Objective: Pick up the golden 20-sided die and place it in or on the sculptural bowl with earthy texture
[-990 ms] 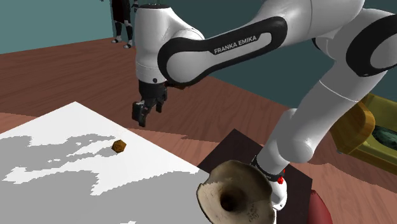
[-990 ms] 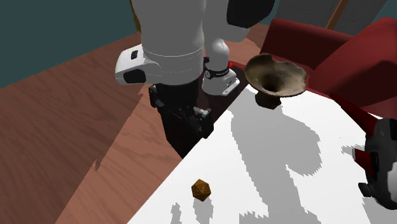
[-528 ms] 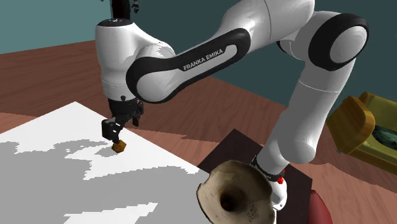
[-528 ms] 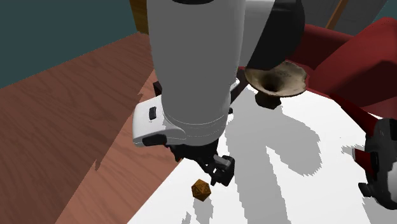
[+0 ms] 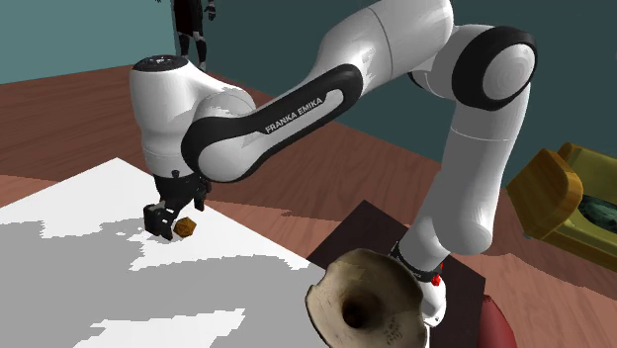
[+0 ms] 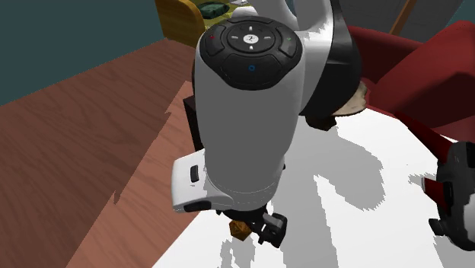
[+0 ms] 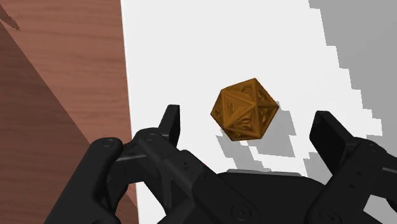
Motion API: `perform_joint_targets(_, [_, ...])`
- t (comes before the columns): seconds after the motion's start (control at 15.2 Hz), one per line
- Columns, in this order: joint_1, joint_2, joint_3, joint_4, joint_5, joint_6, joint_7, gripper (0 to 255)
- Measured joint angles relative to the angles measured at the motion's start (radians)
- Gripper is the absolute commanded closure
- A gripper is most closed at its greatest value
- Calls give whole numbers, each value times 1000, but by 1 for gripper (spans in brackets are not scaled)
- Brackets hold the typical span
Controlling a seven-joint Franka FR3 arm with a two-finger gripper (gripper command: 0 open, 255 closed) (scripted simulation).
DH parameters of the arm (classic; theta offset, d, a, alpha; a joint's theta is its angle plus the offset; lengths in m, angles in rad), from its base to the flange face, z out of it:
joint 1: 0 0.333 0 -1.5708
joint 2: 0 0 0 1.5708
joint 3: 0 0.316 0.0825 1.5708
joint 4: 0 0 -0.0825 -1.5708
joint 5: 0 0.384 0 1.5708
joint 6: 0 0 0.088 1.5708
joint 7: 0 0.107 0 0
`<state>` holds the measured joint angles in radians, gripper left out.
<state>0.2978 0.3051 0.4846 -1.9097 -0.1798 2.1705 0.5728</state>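
White table (image 5: 84, 193), wood floor (image 5: 89, 99), red armchair (image 6: 426, 68), yellow seat (image 5: 549, 188)

White arm bent over, black claw open and pointing down.

The arm (image 5: 297, 99) rises at the shoulder view's lower right, folds near the top of that view and slopes down to its left. It ends in a thick white upright segment, under which the claw (image 5: 166, 219) hangs low. In the wrist view the two fingers (image 7: 169, 124) stand well apart.

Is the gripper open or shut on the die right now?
Open: on the gripper, the fingers stand apart in the wrist view, the die between them untouched, resting on the white table.
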Motion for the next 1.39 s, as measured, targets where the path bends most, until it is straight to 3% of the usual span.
perform_joint_targets(0.53, [4, 20, -6, -12, -13, 30, 8, 0])
perform_joint_targets(0.59, [4, 20, -6, -12, -13, 30, 8, 255])
perform_joint_targets(1.39, [3, 12, -3, -5, -8, 16, 5, 255])
